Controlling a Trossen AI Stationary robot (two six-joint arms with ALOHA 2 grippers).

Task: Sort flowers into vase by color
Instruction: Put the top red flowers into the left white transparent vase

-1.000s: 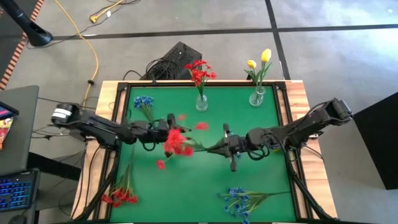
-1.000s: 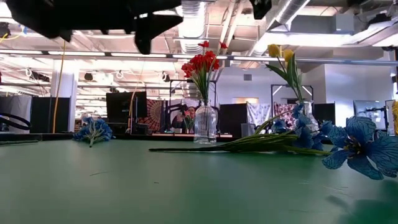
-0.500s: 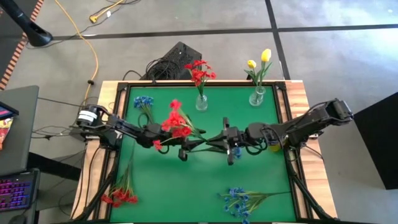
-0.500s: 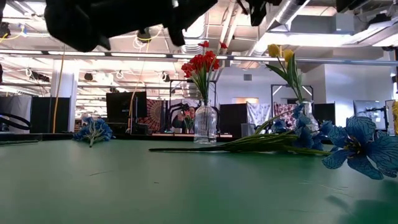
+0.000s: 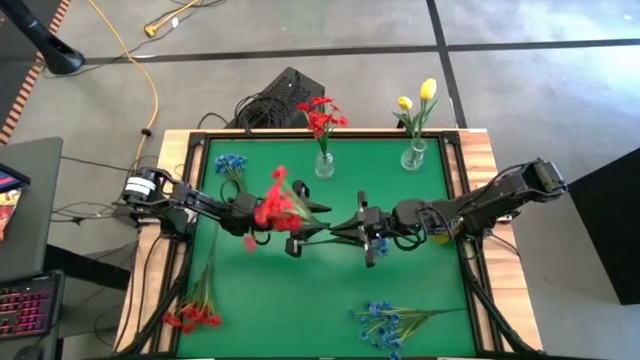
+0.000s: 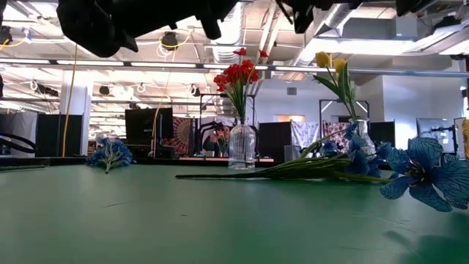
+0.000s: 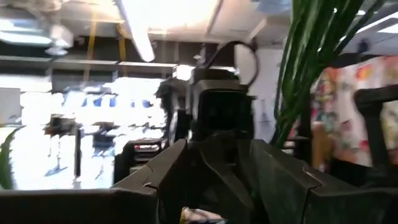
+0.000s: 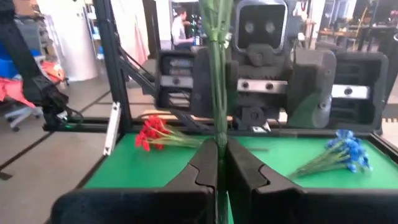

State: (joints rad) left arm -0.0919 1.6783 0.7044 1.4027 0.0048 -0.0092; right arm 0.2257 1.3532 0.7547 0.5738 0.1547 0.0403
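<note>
A red spray, its blooms [image 5: 272, 207] on long green stems [image 8: 217, 93], is up in the air over the table's middle. My right gripper [image 5: 358, 230] [image 8: 217, 168] is shut on the stems. My left gripper [image 5: 297, 240] [image 7: 217, 162] faces it from the table's left, open, close to the stems [image 7: 311, 62], which pass beside one of its fingers. I cannot tell whether it touches them. A glass vase with red flowers [image 5: 323, 160] and one with yellow tulips [image 5: 415, 150] stand at the far edge. My right gripper pinches the bundle of green stems at their lower part [image 8: 217, 134] between its two fingers, coming level from the table's right. The stems rise out of the fingers, slanting toward the left arm. The spray is lifted clear of the table, blooms uppermost.
Loose sprays lie on the green mat: blue at the far left [image 5: 230, 165], red at the near left [image 5: 195, 310], blue at the near right [image 5: 395, 325]. The low view shows the red vase [image 6: 242, 143], the tulips [image 6: 333, 73] and the blue blooms [image 6: 421, 169].
My left gripper has moved toward the table's right, up to the right gripper and the stems. The held spray has swung: its red blooms have shifted toward the far edge and now show over the left arm's wrist. My right gripper has stayed shut on the stems.
</note>
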